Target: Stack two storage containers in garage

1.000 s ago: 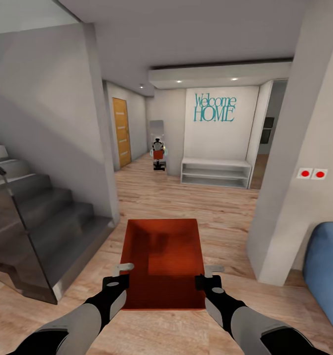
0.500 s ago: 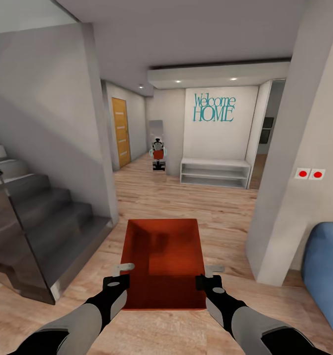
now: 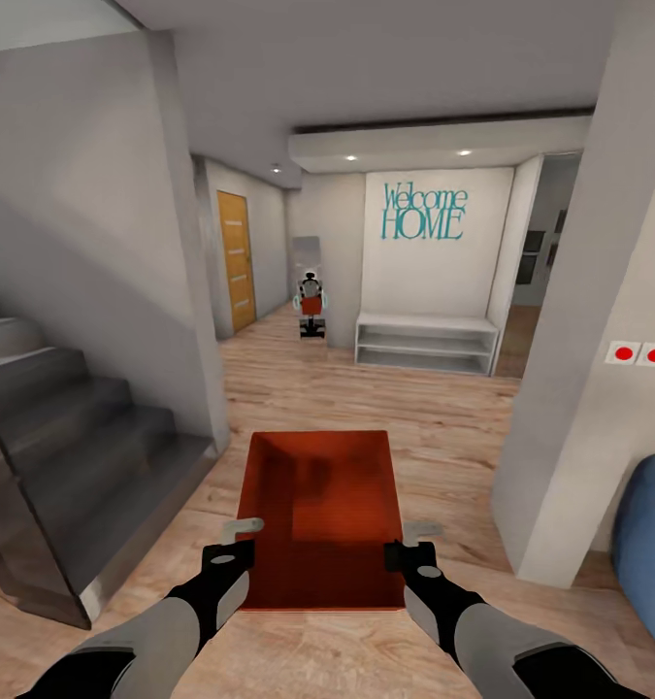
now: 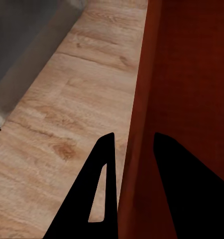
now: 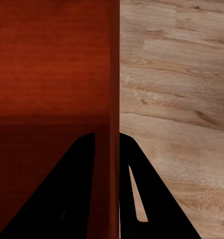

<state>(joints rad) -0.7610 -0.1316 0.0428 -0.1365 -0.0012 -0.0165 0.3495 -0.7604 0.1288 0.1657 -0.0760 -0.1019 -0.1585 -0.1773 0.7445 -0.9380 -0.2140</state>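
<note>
Above the wood floor (image 3: 366, 398), one storage container (image 3: 322, 515), left tool (image 3: 238, 540) and right tool (image 3: 405, 542) apparently clamping it

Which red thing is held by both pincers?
The orange-red storage container between the arms: each pincer clamps one side wall. The two round red wall buttons sit untouched on the right wall.

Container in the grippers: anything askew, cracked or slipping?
Nothing stands out. The storage container sits level and square between the arms, open top up, walls intact. The left gripper and right gripper each straddle a side wall, one finger inside, one outside. The container looks empty.
</note>
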